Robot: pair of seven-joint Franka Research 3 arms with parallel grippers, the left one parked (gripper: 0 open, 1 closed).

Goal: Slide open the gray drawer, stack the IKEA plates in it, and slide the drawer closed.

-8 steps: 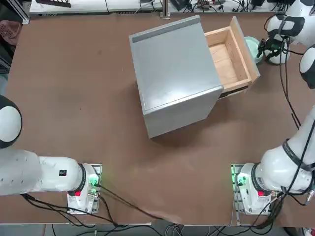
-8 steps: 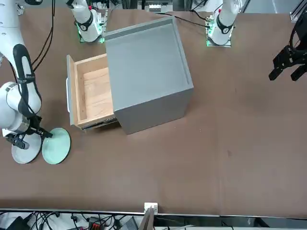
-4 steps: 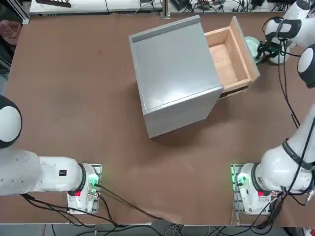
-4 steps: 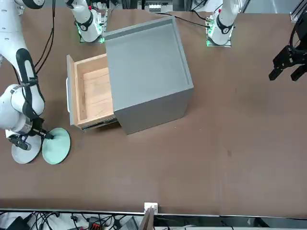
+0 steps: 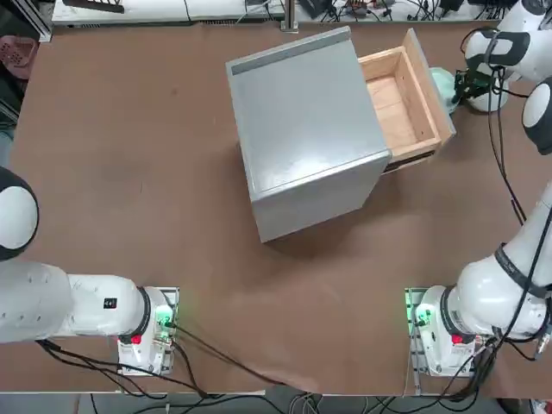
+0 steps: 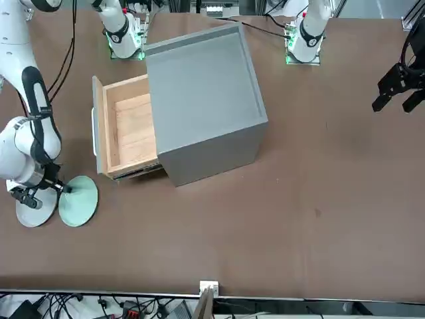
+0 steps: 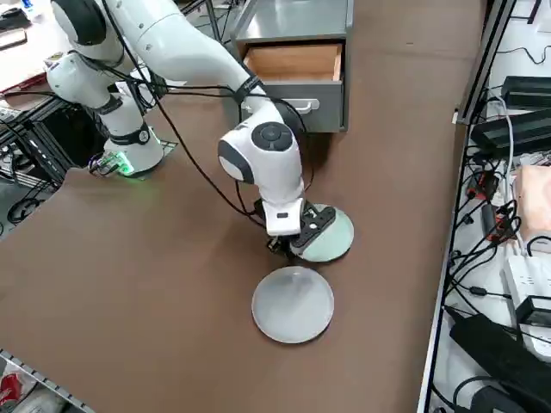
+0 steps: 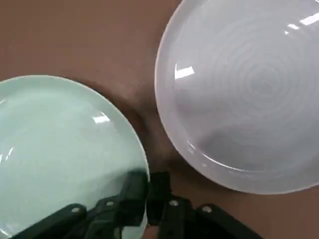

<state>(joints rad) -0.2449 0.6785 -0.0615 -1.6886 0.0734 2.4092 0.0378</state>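
The right gripper (image 8: 147,191) is low at the table, and its two fingers are pressed nearly together on the rim of the mint plate (image 8: 60,149) – one finger above the rim, one outside it – so the grip is closed on that edge. The white plate (image 8: 244,94) lies just beside it with a narrow strip of table between the two; they do not touch. Both plates lie flat on the brown table (image 6: 319,199) near its far corner on the robot's right. In the side view the mint plate (image 7: 331,237) is between the white plate (image 7: 293,303) and the drawer front. The drawer (image 5: 401,99) is pulled out from the gray cabinet (image 5: 302,129) toward the robot's right – its long axis runs along the front panel, and its wooden tray is bare inside. The cabinet stands turned a little on the table. The open front panel is close to the mint plate (image 5: 442,82), so little room is left there; past the white plate the table edge is near. The right arm reaches far forward from its base (image 5: 440,332), with the wrist (image 7: 267,159) bent downward over the plates.
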